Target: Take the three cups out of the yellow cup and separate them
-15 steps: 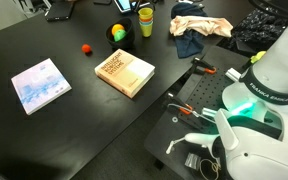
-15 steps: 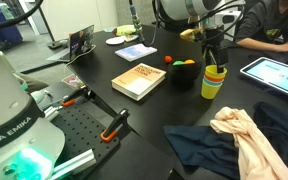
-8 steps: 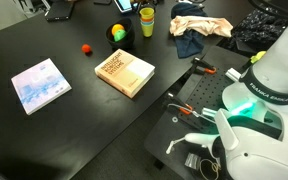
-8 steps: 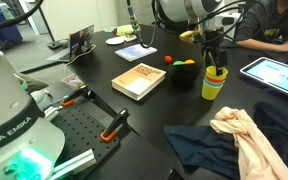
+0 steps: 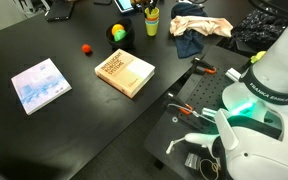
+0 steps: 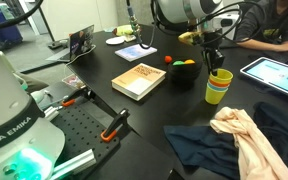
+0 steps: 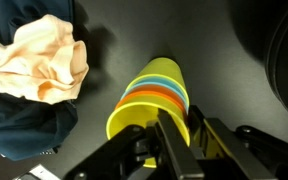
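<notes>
Yellow cup sits on the counter just beyond the tan cloth. The three cups are nested inside, orange and blue rims showing. End effector is directly above, fingers straddling the stack's rim; cannot tell whether clamped or apart.

Exterior views oblique across the table; wrist close above yellow cup.
</notes>
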